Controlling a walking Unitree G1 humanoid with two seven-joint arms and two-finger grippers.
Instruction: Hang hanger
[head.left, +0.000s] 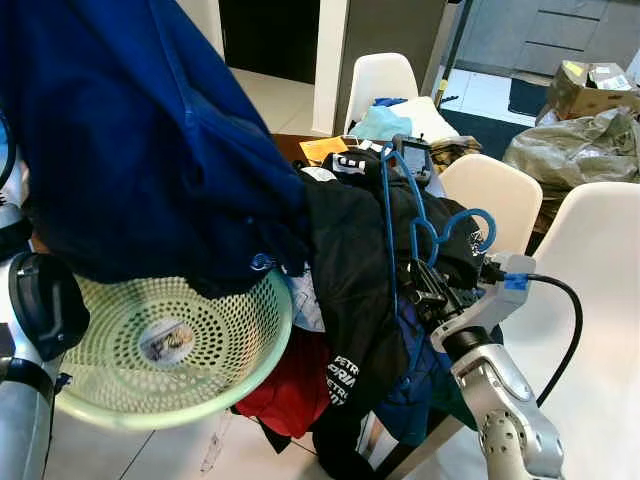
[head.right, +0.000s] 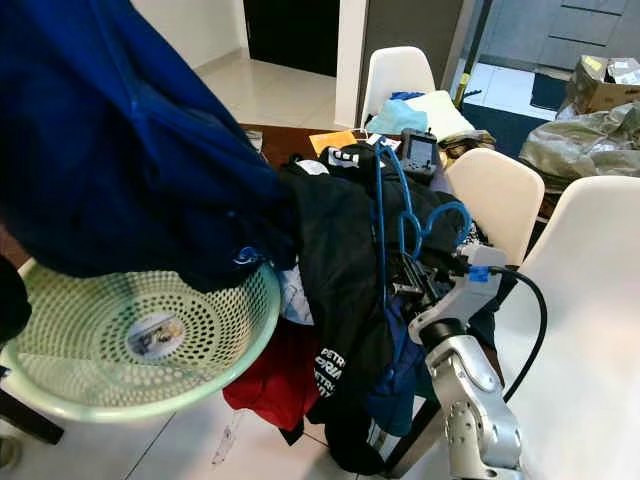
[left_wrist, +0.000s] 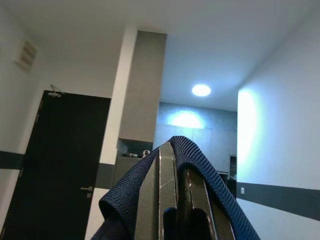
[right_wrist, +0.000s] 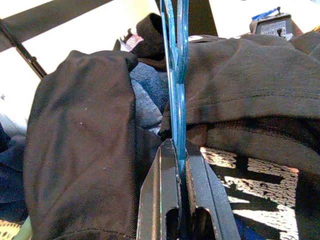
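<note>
A dark blue garment (head.left: 130, 130) hangs closest to the head camera, draped across the upper left of the scene and down over the rim of a pale green perforated laundry basket (head.left: 170, 345). In the left wrist view the left gripper (left_wrist: 176, 150) points up toward the ceiling with its fingers (left_wrist: 167, 195) pressed together on a fold of that same blue knit cloth, so it has the garment pinched between them.

To the right, the right gripper (head.left: 425, 285) reaches into a heap of clothes piled on a table and hanging over its edge. Its fingers (right_wrist: 162, 200) are closed tight on the shoulder of a blue hanger (head.left: 425, 215), as the right wrist view shows. The hanger stands roughly upright above the gripper, its hook curling toward the back of a white chair, and it lies against a black t-shirt (head.left: 350, 270) with white lettering. A red cloth (head.left: 295, 390) hangs beneath the black one, next to the basket.

Behind the heap the wooden table (head.left: 290, 145) carries papers and folded items, with another white chair (head.left: 380, 80) beyond it
</note>
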